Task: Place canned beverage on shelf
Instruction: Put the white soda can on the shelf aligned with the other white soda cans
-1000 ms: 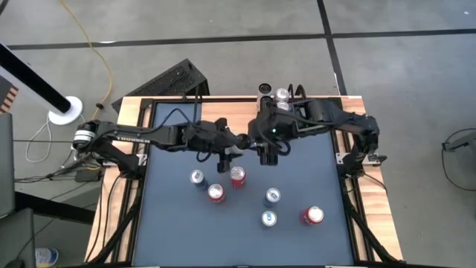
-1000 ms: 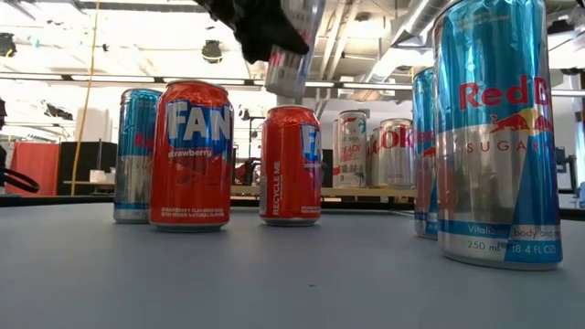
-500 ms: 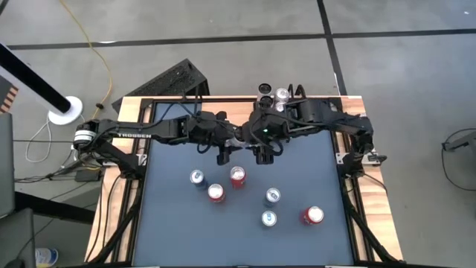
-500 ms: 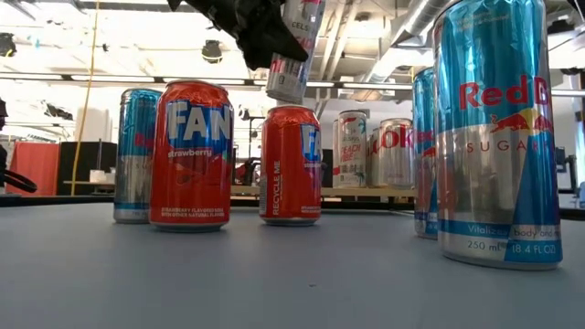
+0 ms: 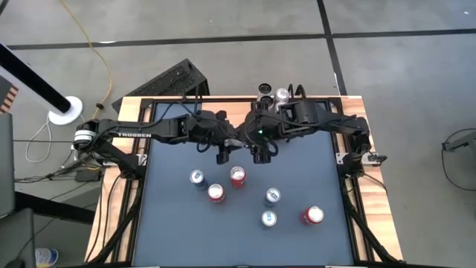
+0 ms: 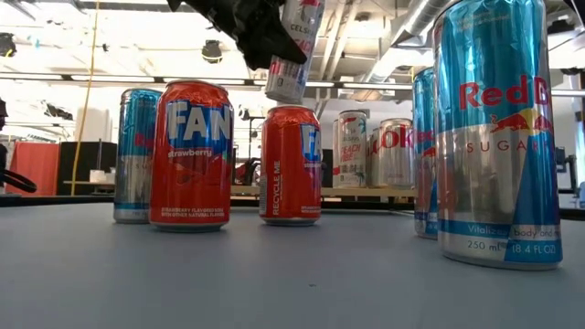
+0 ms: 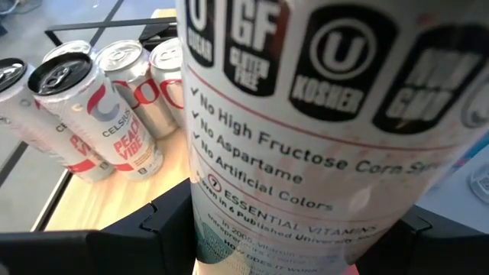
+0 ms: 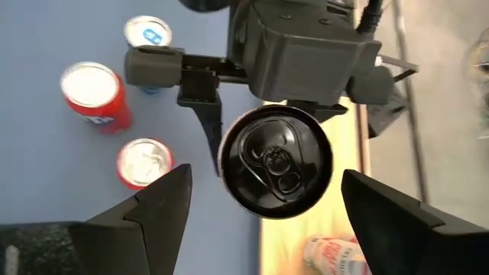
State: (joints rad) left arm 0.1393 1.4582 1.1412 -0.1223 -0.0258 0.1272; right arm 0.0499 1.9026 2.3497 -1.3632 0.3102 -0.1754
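Left tool [image 6: 274, 41] grips Celsius can [image 6: 294, 46] aloft above grey counter [image 5: 245, 238]; right tool [image 5: 262, 152] beside, spread, empty. Shelf [image 7: 99, 202] holds Celsius, Coke cans. Counter: Fanta, Red Bull. Warehouse ceiling behind.

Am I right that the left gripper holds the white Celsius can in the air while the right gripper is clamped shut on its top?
Not quite. The left gripper does hold the Celsius can aloft, but the right gripper is open: the right wrist view shows its fingers spread well apart on either side of the can's black top, touching nothing.
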